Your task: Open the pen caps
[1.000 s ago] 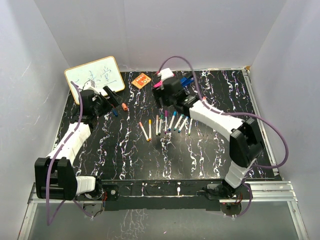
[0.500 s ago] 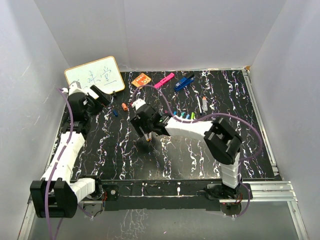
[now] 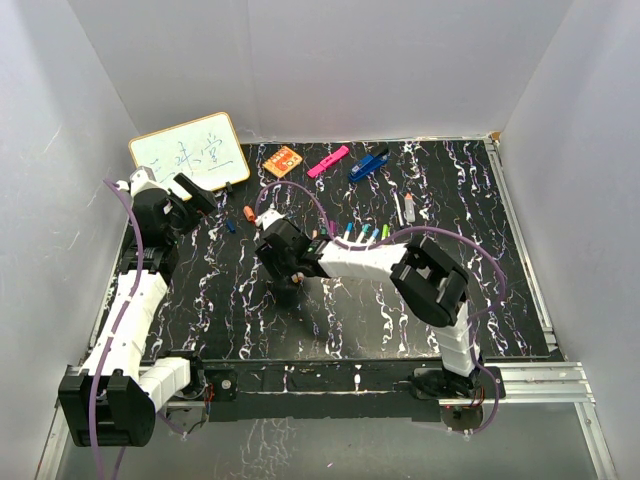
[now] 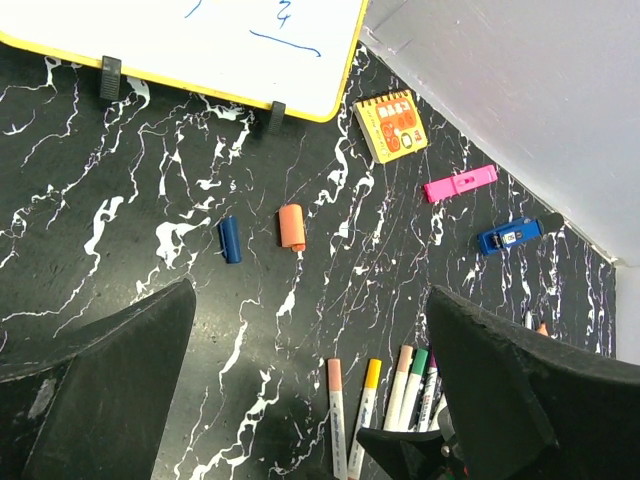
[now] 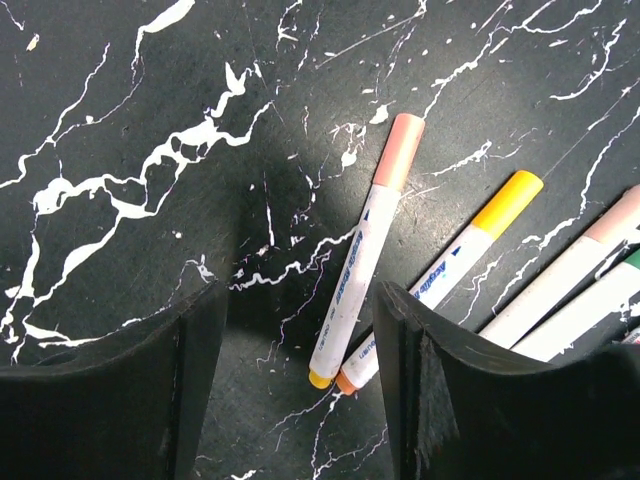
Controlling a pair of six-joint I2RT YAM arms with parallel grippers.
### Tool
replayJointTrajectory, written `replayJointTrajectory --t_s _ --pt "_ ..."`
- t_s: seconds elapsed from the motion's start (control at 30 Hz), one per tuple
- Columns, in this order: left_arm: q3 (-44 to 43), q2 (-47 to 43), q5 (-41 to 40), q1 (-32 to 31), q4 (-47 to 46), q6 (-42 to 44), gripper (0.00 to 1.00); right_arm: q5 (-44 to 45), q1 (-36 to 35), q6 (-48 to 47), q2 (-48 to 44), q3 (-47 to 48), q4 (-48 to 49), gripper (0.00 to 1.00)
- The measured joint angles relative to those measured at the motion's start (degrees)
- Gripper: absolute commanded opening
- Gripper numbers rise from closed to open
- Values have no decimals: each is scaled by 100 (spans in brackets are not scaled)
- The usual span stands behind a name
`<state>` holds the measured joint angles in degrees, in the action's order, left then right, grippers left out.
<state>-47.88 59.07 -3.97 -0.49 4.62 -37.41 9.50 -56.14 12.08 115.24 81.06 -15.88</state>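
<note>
My right tool (image 5: 300, 295) hangs low over the counter (image 5: 120, 120), jaws about half apart and gripping nothing. The tail of the peach-capped pen (image 5: 355, 290) lies in the gap, close to the right-hand finger. From there its long axis runs ahead of the tool and slants toward that same finger, so the peach cap (image 5: 400, 148) sits at the far end, well clear of the fingertips. The yellow-capped pen (image 5: 455, 270) lies just beside it on the same slant, its tail tucked by that finger. I judge the grasp has to land on the barrel with the cap left free.

My left tool (image 4: 310, 290) is spread wide and empty. A loose orange cap (image 4: 291, 226) and blue cap (image 4: 230, 240) lie ahead of it, toward the whiteboard (image 4: 200, 40), and the pen row sits below its gap, so the right arm is the nearer one.

A second ago the right arm was stretched over the pink highlighter (image 3: 328, 160) and blue clip (image 3: 367, 165); it has since swung across and down onto the row's end, and the left arm has pulled back
</note>
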Motion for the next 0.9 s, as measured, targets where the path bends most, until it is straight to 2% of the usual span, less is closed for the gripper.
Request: replayJointTrajectory --t_s 0.43,0.8,0.87,0.9 --pt "0 0 -15 0 33 35 98 46 2 9 372 103 101 50" --pt "0 -2 -13 0 39 37 98 66 2 61 398 103 107 23" --pt "0 -15 -7 0 39 37 98 63 2 83 400 103 109 15" --pt "0 -31 7 0 39 37 99 61 2 98 402 103 109 7"
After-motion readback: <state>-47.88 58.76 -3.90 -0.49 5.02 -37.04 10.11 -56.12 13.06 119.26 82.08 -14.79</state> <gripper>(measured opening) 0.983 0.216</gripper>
